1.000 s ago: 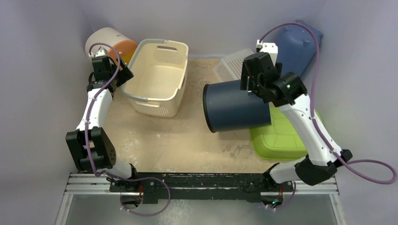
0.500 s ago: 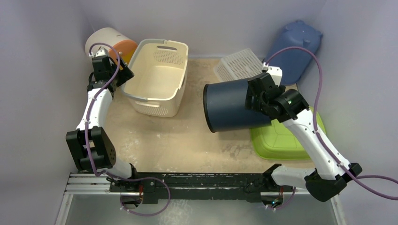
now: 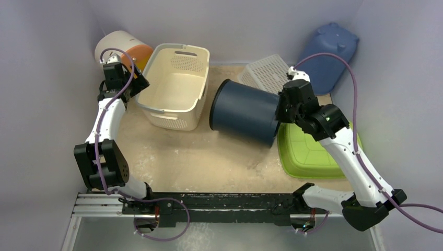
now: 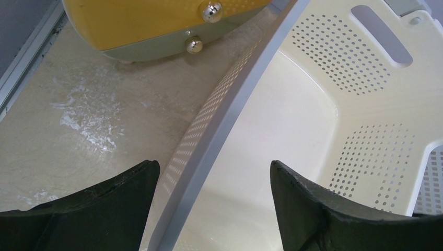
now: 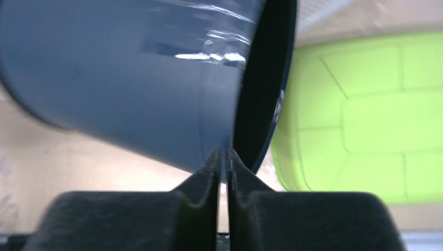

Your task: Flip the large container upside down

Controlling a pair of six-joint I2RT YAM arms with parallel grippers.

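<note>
Firmly, the right gripper [image 5: 222, 157] pinches the rim of the navy container [image 3: 244, 111], tipped on its side at centre; at far left, the left gripper [image 4: 211, 170] gapes wide astride the cream basket [image 4: 334, 120] rim.

No lettering, brand, number or sign can be read in any of the three views. A small pale mark just inside the rim of the dark blue container [image 5: 130, 78], seen from the right wrist, is too blurred to make out.

I see the table [image 3: 198, 157] carrying a cream basket [image 4: 324, 68] under my left gripper [image 4: 214, 175], a green tray [image 5: 365, 120] beside my right gripper [image 5: 222, 157].
</note>
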